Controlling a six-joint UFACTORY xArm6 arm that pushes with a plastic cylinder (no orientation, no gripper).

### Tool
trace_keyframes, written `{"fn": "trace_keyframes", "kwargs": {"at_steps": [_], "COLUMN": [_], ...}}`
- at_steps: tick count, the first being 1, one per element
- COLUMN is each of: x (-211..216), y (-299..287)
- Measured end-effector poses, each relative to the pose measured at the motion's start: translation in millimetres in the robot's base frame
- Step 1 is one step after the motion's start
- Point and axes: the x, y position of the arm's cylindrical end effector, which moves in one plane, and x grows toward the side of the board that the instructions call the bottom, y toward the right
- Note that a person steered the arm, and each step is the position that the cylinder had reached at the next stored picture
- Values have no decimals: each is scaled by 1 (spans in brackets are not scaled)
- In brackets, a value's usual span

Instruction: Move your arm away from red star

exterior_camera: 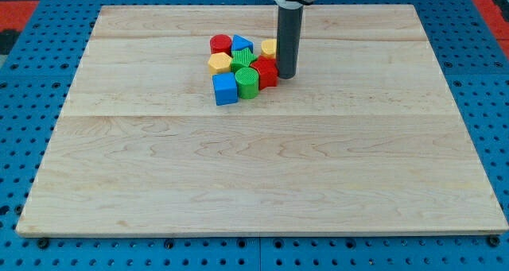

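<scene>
A: Pale wooden board (262, 168) on a blue pegboard bench (32, 64), and all the blocks are bunched in one cluster toward the view's top.

B: Where's the red star (266, 71)?

A: Right edge of that cluster. My tip (285, 75) is just beside it, on the view's right, looking like it touches. No jaws on this rod, so there's nothing to spread or pinch.

B: And around the star?

A: Green cylinder (247, 83) touching its left, blue cube (225, 89) beyond that. Green star (242, 60) up-left, yellow hexagon (220, 62) further left. Red cylinder (220, 44) and a blue block (242, 44) above-left, a yellow block (269, 48) directly above, partly behind the rod.
</scene>
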Motion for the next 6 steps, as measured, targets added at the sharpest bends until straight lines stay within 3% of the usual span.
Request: {"fn": "trace_keyframes", "kwargs": {"at_steps": [2, 3, 4, 5, 6], "x": [3, 20, 5, -9, 11], "y": [18, 110, 176, 148, 83]}}
